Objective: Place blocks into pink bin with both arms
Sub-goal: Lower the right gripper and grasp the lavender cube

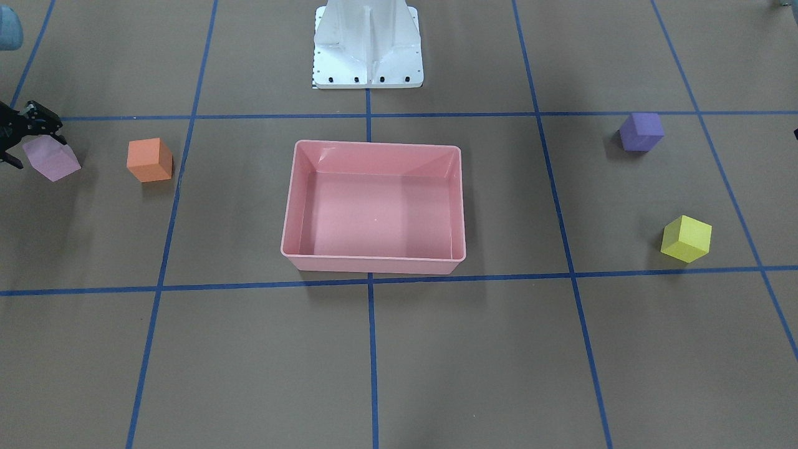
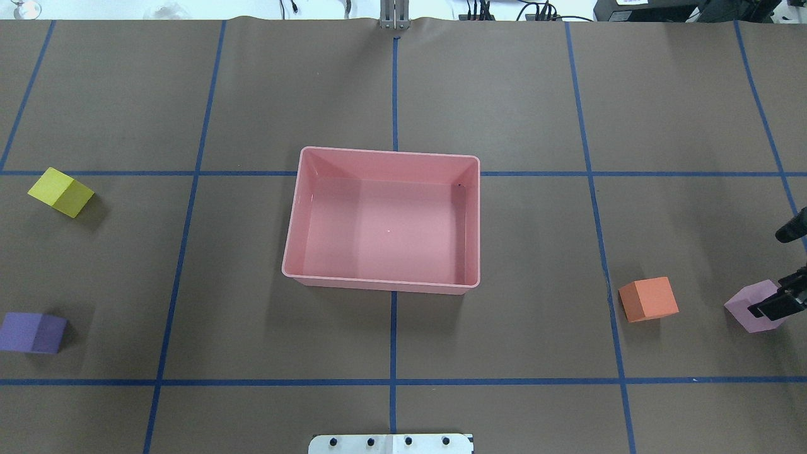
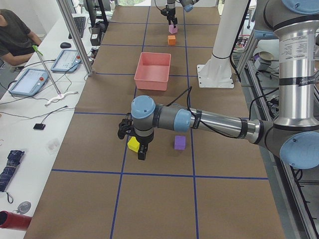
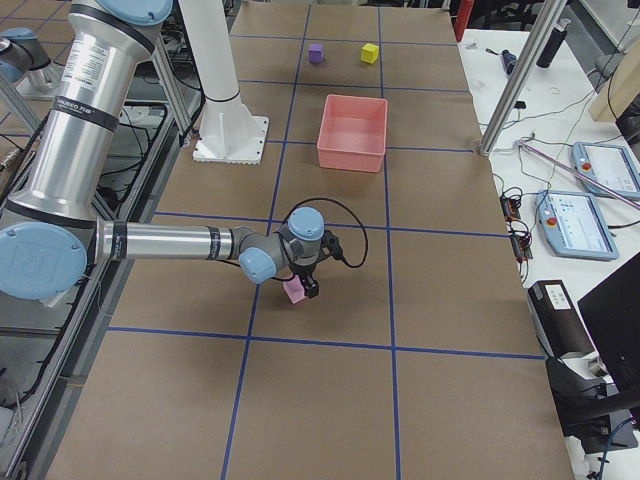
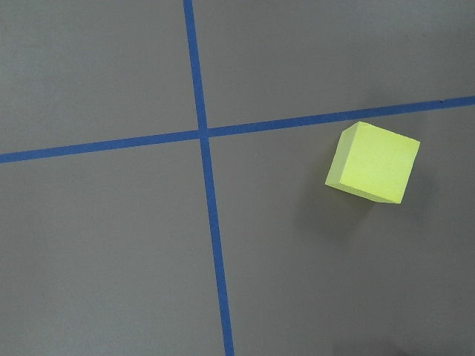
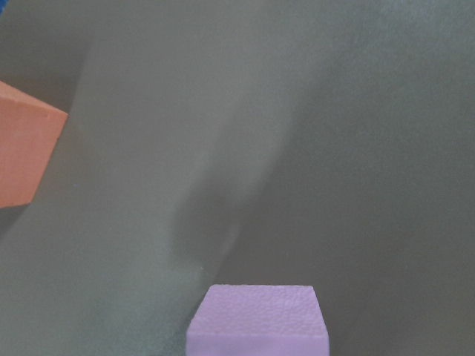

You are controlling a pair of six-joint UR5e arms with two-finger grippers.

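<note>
Tabletop (image 2: 504, 94) of brown paper, blue tape (image 2: 393, 334)

No legible text, labels or numbers anywhere.

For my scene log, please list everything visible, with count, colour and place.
pink bin: one, salmon pink, table centre, empty.
orange block: one, orange, on the table, robot's right of bin.
light pink-lilac block: one, pale lilac, tilted on the table by the right gripper.
purple block: one, purple, robot's left, nearer the robot.
yellow block: one, yellow, robot's left, farther away.
table: one, brown, blue tape grid.
pedestal base: one, white, robot's side of bin.
operator: one, dark shirt, at a side desk.
right gripper: one, black, open by the lilac block.
left gripper: one, black, beside the yellow block; open.
</note>
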